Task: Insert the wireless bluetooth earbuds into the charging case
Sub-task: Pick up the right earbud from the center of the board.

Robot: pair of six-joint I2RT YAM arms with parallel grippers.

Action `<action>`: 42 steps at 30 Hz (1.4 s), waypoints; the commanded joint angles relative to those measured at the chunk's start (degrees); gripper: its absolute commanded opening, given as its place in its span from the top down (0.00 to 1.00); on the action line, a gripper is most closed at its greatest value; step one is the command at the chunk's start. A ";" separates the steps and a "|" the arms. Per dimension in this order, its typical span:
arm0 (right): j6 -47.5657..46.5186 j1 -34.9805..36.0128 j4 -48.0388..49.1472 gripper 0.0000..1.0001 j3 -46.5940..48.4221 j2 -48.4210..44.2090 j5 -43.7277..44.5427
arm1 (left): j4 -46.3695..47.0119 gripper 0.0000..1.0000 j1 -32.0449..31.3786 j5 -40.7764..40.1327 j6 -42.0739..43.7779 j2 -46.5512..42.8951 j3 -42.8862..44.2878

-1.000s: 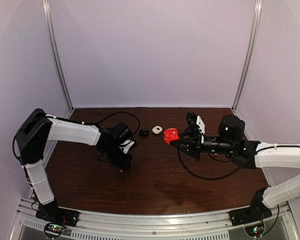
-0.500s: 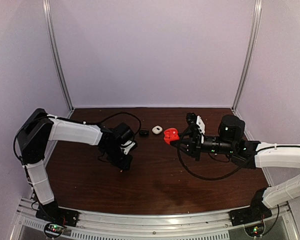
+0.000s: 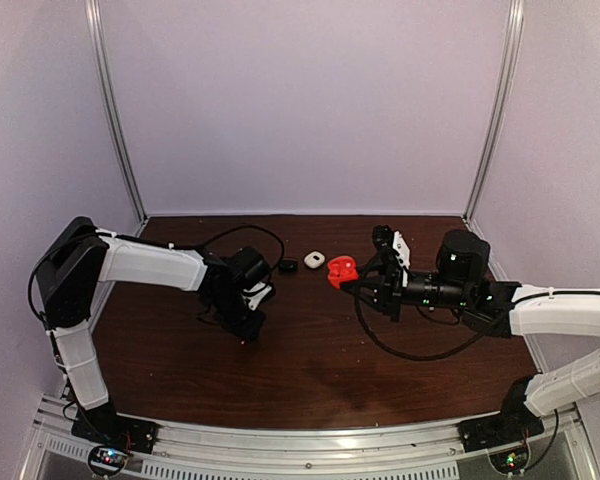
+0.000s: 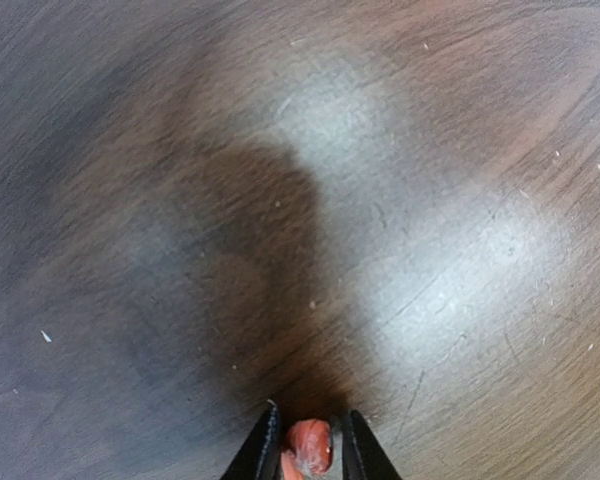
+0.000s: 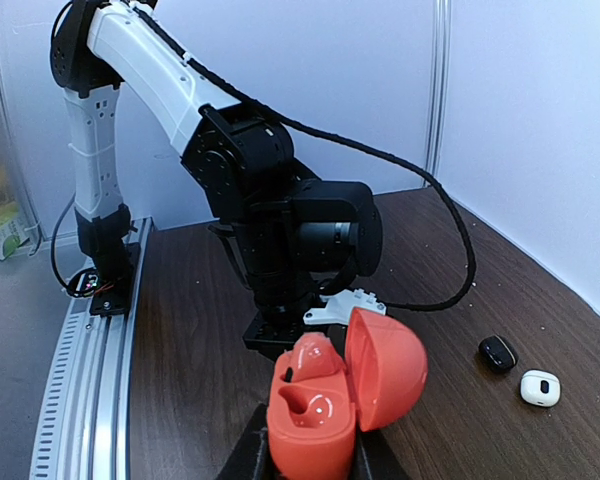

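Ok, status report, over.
Left gripper closing on red earbud. Right gripper holding red case, lid open. Black case, white case lie off the path.

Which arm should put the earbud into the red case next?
Left, probably. The left gripper is closing on a red earbud on the table, while the right gripper is occupied holding the red case, lid open.

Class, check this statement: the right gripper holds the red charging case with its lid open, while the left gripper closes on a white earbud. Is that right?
Not quite. The earbud the left gripper is closing on is red, not white, as the left wrist view shows. The rest stands: the right gripper holds the red charging case with its lid open.
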 commanded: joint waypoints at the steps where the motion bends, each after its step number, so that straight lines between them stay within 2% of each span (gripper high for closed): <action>1: -0.28 -0.25 0.37 1.00 1.33 0.04 0.36 | -0.77 0.77 -0.39 -0.65 1.02 1.42 1.53; 5: -0.22 -0.26 0.41 1.00 1.33 0.12 0.34 | -0.57 0.78 -0.34 -3.03 0.77 0.69 1.77; 19: -0.24 -0.27 0.93 1.00 1.24 0.15 1.86 | 7.13 0.83 1.26 -2.40 -1.55 -8.21 -0.13; 23: -0.15 -0.26 0.85 1.00 1.25 0.06 1.95 | 4.74 0.69 1.91 -1.74 -0.09 -8.23 -0.01; 27: 0.00 -0.27 0.75 1.00 1.29 -0.05 1.91 | 2.80 0.63 1.90 1.41 2.29 -7.82 -1.21; 42: 0.22 -0.25 1.09 1.00 1.11 0.01 0.96 | -2.56 0.62 0.40 2.57 5.99 -1.69 1.65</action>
